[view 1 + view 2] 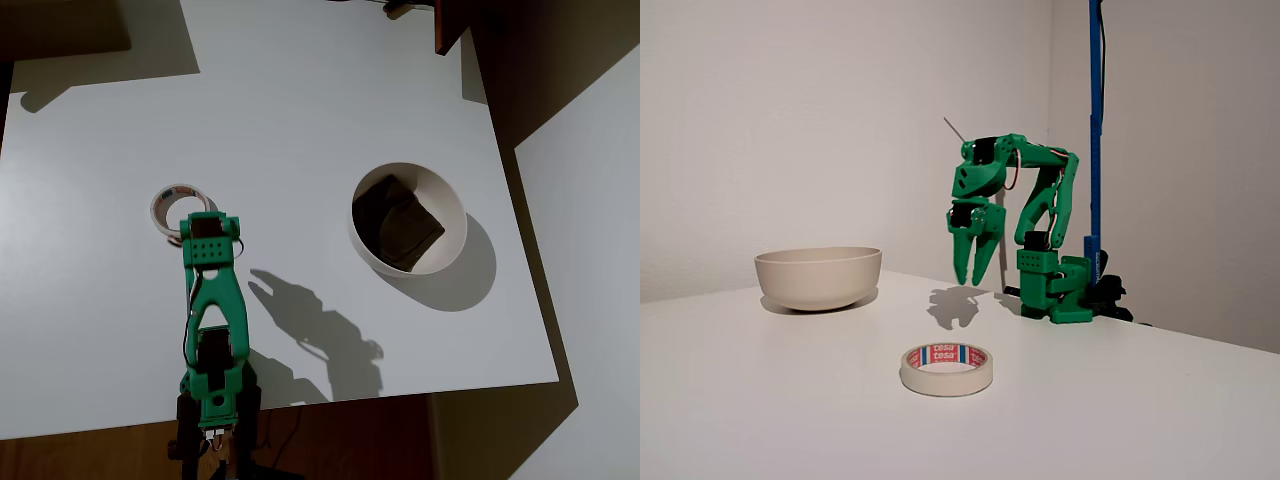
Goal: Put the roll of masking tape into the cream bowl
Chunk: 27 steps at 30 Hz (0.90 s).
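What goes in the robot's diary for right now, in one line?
claw: open, above table, holding nothing | roll of masking tape: flat on table | cream bowl: apart from tape

You see plain white walls [790, 120] | white table [300, 110] casting hard shadows | wooden floor [90, 455] beneath | blue pole [1096, 130] at the back.

The setting was probably a room in a home or office: a plain white table [300, 100] stood on wood flooring [90, 455] against bare white walls [790, 120], with a blue pole [1095, 120] clamped behind.
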Motion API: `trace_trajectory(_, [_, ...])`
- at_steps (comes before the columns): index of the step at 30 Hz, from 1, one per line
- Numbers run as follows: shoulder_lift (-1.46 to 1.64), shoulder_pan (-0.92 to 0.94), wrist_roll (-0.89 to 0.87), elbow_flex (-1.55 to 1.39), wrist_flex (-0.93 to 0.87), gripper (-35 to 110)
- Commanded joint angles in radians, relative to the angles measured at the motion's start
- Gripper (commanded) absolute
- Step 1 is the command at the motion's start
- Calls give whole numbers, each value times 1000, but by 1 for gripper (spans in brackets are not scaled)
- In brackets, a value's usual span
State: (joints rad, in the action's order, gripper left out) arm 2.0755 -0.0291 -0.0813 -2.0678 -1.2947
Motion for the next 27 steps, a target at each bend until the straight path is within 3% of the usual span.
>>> trace_trajectory(1, [-52,-43,-29,104,25,22])
trace_trajectory(12, [-195,-144,-74,104,137,20])
trace_trajectory(27, [-351,-133,-67,178,184,19])
